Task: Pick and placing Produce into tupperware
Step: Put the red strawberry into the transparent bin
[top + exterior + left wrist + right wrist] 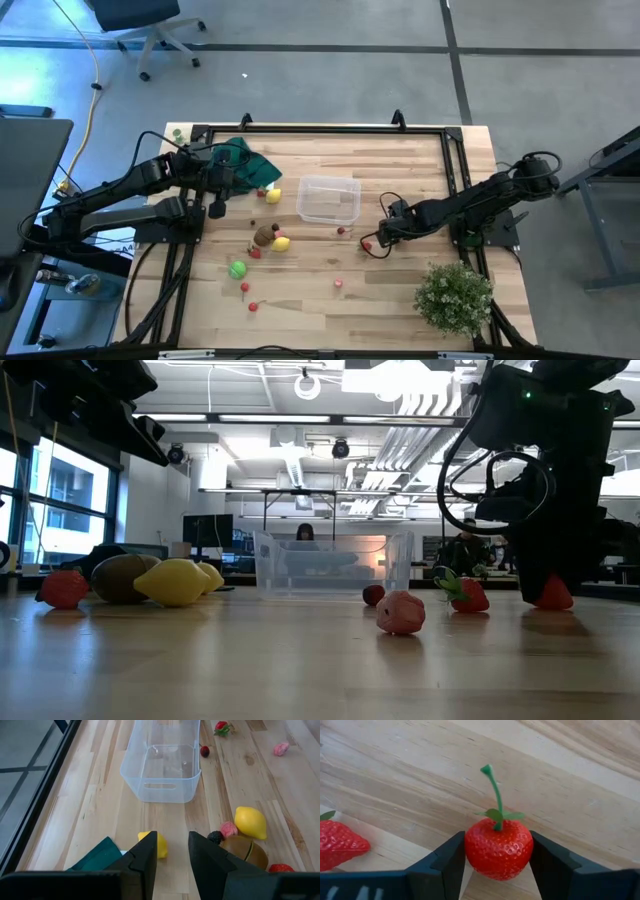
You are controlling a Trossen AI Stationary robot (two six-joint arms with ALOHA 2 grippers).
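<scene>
Strawberry between right gripper fingers, wrist-view only.

I read the high view as straight down over the whole desk. Low view sits level at desk height, facing the room. Both share the tupperware. Right wrist is very close; its framing probably hides the rest.

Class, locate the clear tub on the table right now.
In the high view the clear tub sits mid-table between both arms, a small yellow fruit on its left-arm side and the right gripper just past its opposite corner.
</scene>
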